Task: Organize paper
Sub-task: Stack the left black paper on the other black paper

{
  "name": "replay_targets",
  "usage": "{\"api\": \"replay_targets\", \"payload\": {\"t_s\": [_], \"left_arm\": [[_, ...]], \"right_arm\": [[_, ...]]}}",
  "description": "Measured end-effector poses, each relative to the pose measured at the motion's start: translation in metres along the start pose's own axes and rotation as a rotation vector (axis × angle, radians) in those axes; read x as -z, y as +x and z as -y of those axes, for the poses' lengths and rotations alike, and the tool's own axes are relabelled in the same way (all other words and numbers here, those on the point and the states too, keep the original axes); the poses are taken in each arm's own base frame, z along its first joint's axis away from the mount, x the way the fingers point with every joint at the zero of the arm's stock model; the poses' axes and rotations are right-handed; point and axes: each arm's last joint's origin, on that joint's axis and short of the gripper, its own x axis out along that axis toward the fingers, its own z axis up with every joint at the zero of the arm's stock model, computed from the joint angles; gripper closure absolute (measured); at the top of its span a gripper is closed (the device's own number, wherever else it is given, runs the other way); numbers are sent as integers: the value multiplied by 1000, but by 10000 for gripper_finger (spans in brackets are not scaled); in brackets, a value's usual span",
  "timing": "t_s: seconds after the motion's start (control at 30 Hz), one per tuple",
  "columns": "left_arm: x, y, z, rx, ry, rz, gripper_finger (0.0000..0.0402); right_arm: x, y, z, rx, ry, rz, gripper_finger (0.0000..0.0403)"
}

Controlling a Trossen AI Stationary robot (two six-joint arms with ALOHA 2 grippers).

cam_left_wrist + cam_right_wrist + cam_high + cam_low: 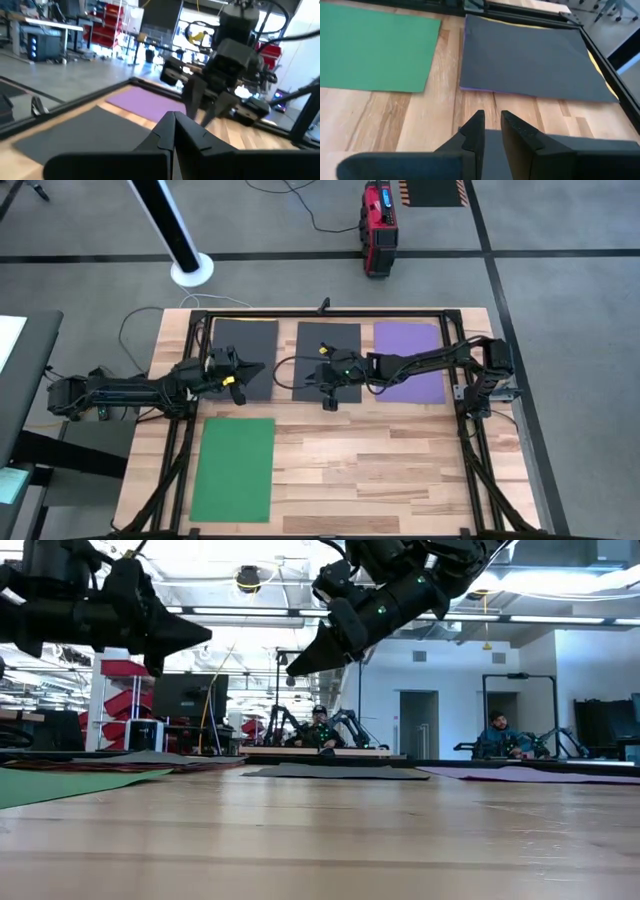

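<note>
- Both pairs of jaws hang clear of the table, grasping nothing: on my left gripper (256, 367) the fingers look pressed together, while my right gripper (329, 402) shows a narrow gap between its fingers.
- Left gripper hovers over the right edge of the left dark grey sheet (243, 358); in the right wrist view slivers of yellow and purple peek from under that sheet (530, 56), so I judge it a stack.
- Right gripper hangs at the near edge of the middle dark grey sheet (328, 360), reaching in from the right across the purple sheet (409, 361).
- Green sheet (234, 468) lies alone on the near-left part of the wooden table (380, 470), well apart from the back row, its long axis running front to back like the others.
- From my left jaws the green sheet sits just toward the near side and a little left; from my right jaws it lies farther, across bare wood to the left.
- Judgement: if the green sheet is to be moved next, my left arm is the nearer one.
</note>
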Motion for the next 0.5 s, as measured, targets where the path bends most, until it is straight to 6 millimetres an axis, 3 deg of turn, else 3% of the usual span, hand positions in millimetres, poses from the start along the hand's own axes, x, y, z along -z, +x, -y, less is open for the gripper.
{"api": "replay_targets", "payload": {"t_s": [0.2, 0.5], "left_arm": [[-5, -2, -5, -35, 3, 37, 401], [-8, -2, -15, -105, 22, 66, 401]], "right_arm": [[-10, 12, 2, -27, 2, 27, 342], [-4, 80, -15, -109, -81, -124, 342]]}}
